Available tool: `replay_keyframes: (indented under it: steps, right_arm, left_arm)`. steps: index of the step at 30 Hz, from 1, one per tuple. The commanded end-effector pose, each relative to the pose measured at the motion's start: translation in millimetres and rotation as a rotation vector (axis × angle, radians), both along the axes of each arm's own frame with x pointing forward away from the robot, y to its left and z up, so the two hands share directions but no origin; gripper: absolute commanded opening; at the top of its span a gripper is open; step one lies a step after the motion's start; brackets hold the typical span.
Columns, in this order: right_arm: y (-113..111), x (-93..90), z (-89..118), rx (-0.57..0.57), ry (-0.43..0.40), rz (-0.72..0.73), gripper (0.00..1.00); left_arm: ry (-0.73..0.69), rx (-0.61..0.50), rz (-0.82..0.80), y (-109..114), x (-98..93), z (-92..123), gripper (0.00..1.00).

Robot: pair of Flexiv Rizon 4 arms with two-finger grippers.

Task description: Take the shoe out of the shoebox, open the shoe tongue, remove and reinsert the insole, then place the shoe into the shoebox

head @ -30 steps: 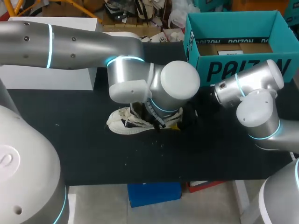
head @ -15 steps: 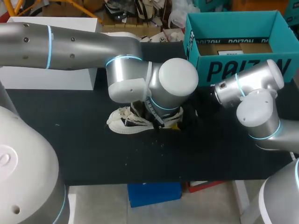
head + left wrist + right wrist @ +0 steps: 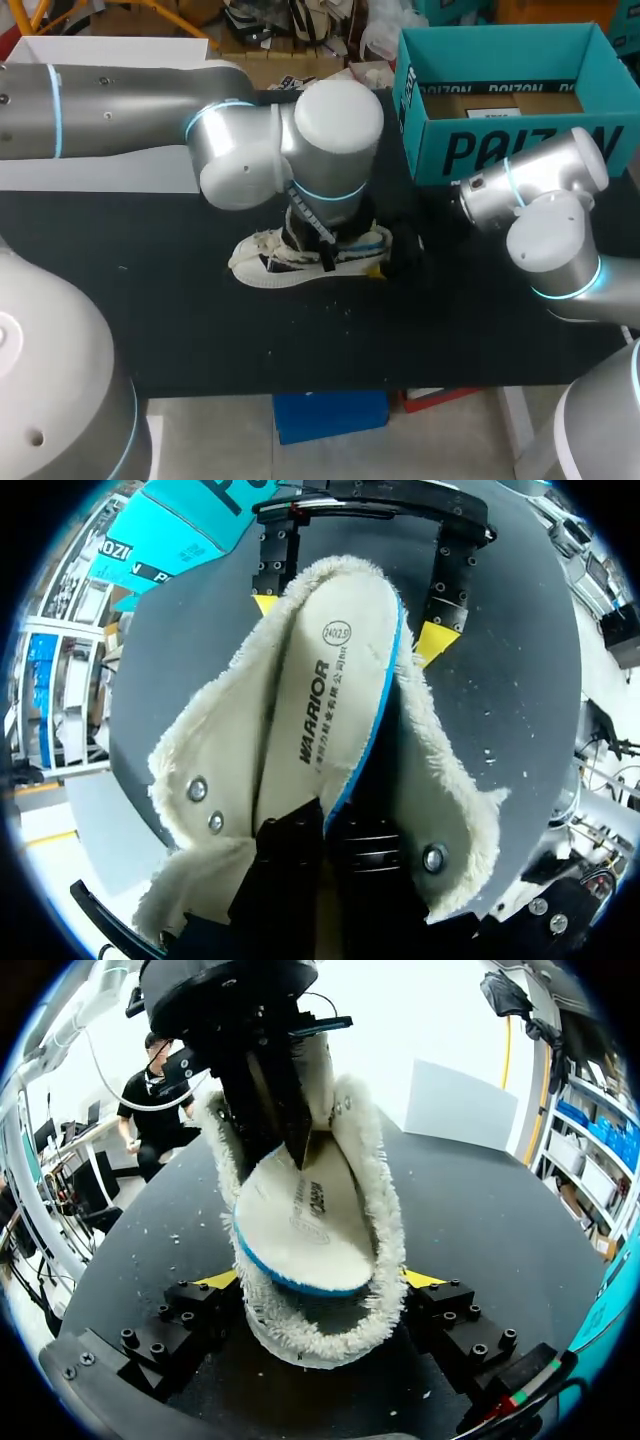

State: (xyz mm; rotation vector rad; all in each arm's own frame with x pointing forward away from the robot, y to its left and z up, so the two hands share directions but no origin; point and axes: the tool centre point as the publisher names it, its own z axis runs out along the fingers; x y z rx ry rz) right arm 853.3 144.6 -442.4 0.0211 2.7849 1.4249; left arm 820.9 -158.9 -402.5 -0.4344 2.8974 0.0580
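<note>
A white shoe (image 3: 265,265) with a fleece lining (image 3: 190,780) lies on the black table, toe toward my left. My right gripper (image 3: 402,250) straddles its heel, and both yellow fingertips (image 3: 425,1280) press the fleece (image 3: 370,1190) from either side. My left gripper (image 3: 328,825) reaches down into the shoe's mouth from above and is shut on the middle of the white, blue-edged insole (image 3: 320,690). The insole (image 3: 300,1220) is tipped up out of the shoe, with the left gripper (image 3: 285,1125) pinching it. The teal shoebox (image 3: 500,150) stands open at the back right.
A white box (image 3: 110,160) sits at the back left under my left arm. Bare black table (image 3: 200,340) stretches in front of the shoe to the near edge. The shoebox wall (image 3: 175,540) is just behind my right gripper.
My left gripper has closed on the insole. The left wrist has drawn up and toward the back left, pulling the insole partly out. The right arm and the shoe have stayed put.
</note>
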Motion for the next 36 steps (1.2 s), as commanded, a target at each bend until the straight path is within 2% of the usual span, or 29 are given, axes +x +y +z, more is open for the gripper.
replay_keyframes:
  steps: [1,8,19,23,24,25,28,36]
  right_arm:
    - [-1,1.7,0,-0.003,0.001,-0.002,0.00]
    - [-1,1.7,0,-0.003,0.001,-0.002,0.00]
    - [-1,1.7,0,-0.003,0.001,-0.002,0.00]
    - [-1,1.7,0,-0.003,0.001,-0.002,0.00]
    - [-1,1.7,0,-0.003,0.001,-0.002,0.00]
    - [-1,1.7,0,-0.003,0.001,-0.002,0.00]
    - [-1,1.7,0,-0.003,0.001,-0.002,0.00]
    - [-1,1.7,0,-0.003,0.001,-0.002,0.00]
  left_arm:
    - [0.029,-0.113,-0.028,16,-0.6,14,0.00]
    - [0.058,-0.179,-0.066,14,-2.6,23,0.00]
    - [0.073,-0.166,-0.114,-20,2.5,13,0.00]
    - [0.058,-0.152,-0.119,-26,4.4,10,0.19]
    - [0.054,-0.161,-0.130,-27,4.5,10,0.34]
    - [0.053,-0.170,-0.137,-27,4.5,10,0.36]
    - [0.071,-0.204,-0.173,-31,2.8,11,0.37]
    - [0.057,-0.204,-0.202,-43,3.3,7,0.39]
